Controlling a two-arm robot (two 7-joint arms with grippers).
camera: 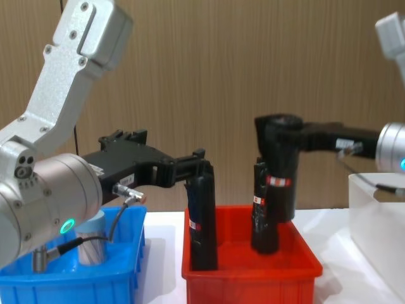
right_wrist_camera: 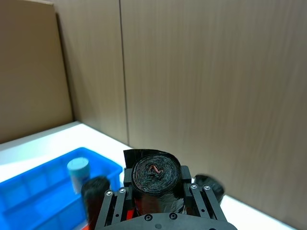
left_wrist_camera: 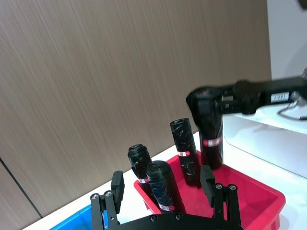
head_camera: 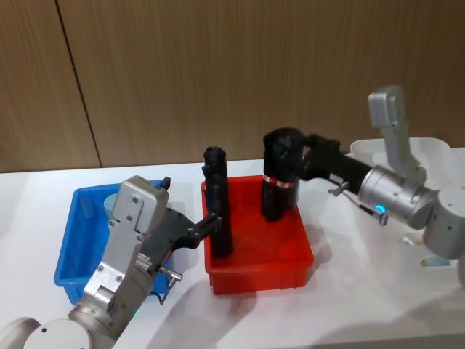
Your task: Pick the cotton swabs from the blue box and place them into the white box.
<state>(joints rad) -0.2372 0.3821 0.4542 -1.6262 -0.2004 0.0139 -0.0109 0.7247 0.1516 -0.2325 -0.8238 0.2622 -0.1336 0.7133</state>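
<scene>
Nearest the chest camera, the left arm's grey wrist housing leads to the left hand [camera: 201, 166], which is open and empty near a black roll [camera: 202, 218] standing at the left side of the red bin [camera: 253, 273]. Left of it, the blue box [head_camera: 83, 243] rests on the white tabletop [head_camera: 349, 305], with one jar of the cotton swabs [head_camera: 115, 206] upright near its far wall, pale blue lid up, untouched by either hand. At centre, two more black rolls [left_wrist_camera: 183, 151] stand in the red bin. Further right, the right hand [head_camera: 285, 156] is clamped on a thicker black roll with a red label [camera: 280, 174], held above the bin's far right part. At the far right, the white box [camera: 380, 218] stands near the red bin. Judged against the task, the right hand is occupied with a roll rather than the swabs, so the risk is a wrong item reaching the white box; the roll near the left hand could also tip its neighbours if pushed sideways, since they stand close together.
</scene>
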